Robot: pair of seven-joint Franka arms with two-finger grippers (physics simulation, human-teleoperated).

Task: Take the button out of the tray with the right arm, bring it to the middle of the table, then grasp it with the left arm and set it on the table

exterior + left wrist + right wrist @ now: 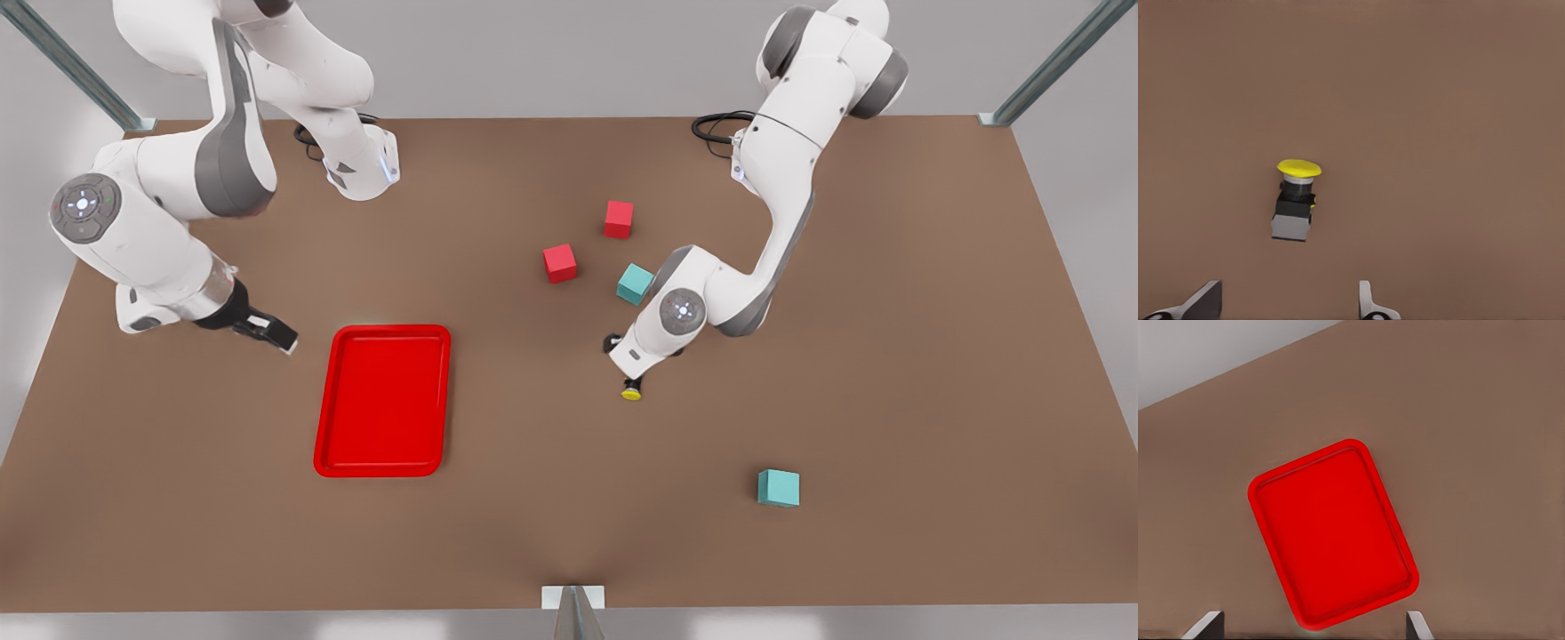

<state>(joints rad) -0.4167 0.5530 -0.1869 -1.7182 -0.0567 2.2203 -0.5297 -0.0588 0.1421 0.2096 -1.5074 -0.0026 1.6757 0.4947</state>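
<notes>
The button (1295,200) is lying on the table (889,356), well outside the tray (382,400). The left gripper (1288,303) is hovering open above it; the right gripper (267,331) is waiting open beside the tray, so the task is still far from finished.

My brown table (889,373) carries the red tray (382,401) at 9 o'clock from centre, the button (632,391) on its side near centre, two red cubes (560,263) (619,219) and a teal cube (635,284) toward 12, another teal cube (778,488) at 4.
</notes>
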